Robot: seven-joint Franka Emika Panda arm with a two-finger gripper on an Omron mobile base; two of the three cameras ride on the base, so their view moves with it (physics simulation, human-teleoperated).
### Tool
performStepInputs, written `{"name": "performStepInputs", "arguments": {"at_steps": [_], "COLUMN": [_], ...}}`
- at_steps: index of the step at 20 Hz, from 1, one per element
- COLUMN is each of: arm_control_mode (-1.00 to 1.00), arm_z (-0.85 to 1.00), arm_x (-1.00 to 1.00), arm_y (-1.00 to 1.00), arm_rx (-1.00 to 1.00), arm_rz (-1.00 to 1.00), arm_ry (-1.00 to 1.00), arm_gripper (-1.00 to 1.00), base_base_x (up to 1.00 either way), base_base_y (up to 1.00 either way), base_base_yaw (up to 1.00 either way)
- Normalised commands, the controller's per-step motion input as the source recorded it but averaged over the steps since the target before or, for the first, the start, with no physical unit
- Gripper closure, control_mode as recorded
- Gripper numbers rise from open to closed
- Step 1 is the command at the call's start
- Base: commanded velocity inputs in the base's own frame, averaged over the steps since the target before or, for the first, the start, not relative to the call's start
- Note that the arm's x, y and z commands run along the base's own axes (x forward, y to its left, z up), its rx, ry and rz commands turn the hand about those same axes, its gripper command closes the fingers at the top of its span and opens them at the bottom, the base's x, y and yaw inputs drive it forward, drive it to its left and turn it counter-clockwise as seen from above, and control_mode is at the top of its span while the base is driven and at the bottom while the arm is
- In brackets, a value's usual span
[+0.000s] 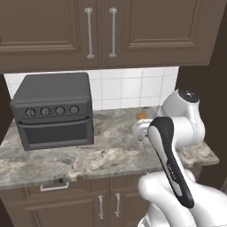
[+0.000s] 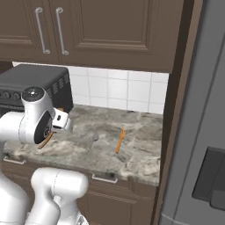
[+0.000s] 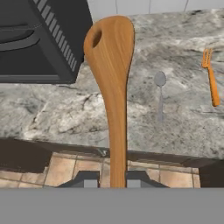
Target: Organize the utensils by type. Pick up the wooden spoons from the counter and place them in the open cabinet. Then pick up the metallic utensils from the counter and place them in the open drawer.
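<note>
A: Which item is in hand, and where does it sit?

B: A wooden spoon (image 3: 111, 83), orange-brown, stands up from the pincer (image 3: 111, 179) in the hand view. The jaws are nearly closed and clamp the middle of its handle; the bowl end points away, lifted clear of the worktop (image 3: 183, 118).

A: What lies around it?

B: Below and beyond the spoon, on the veined stone, rest a thin grey metal spoon (image 3: 160, 94) and, well apart to its side, an orange fork (image 3: 211, 78). A dark toaster oven (image 1: 53, 111) stands on the worktop to the left. From the right base view the fork (image 2: 120, 139) lies about midway between the wall and the front edge.

A: Which step is this?

B: By appearance, the carrying stage of the wooden-spoon step: grasped and raised, not yet stored.

A: What does the next move call for?

B: Probably carrying the spoon away from this worktop. The wall cabinets (image 1: 111, 31) seen here are shut, so the open cabinet must be sought elsewhere.
</note>
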Motion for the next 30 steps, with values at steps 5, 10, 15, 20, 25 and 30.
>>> {"name": "performStepInputs", "arguments": {"at_steps": [5,10,15,20,25,30], "arm_control_mode": [1.00,1.00,1.00,1.00,1.00,1.00], "arm_z": [0.00,0.00,0.00,0.00,0.00,0.00], "arm_x": [0.00,0.00,0.00,0.00,0.00,0.00], "arm_y": [0.00,0.00,0.00,0.00,0.00,0.00], "arm_rx": [0.00,0.00,0.00,0.00,0.00,0.00], "arm_rz": [0.00,0.00,0.00,0.00,0.00,0.00], "arm_ry": [0.00,0.00,0.00,0.00,0.00,0.00], "arm_gripper": [1.00,1.00,1.00,1.00,1.00,1.00], "base_base_x": [-0.71,-0.16,-0.01,-0.05,0.00,0.00], "base_base_y": [-0.23,-0.01,0.11,0.09,0.07,0.00], "base_base_yaw": [-0.22,-0.84,-1.00,-1.00,-1.00,-1.00]}}
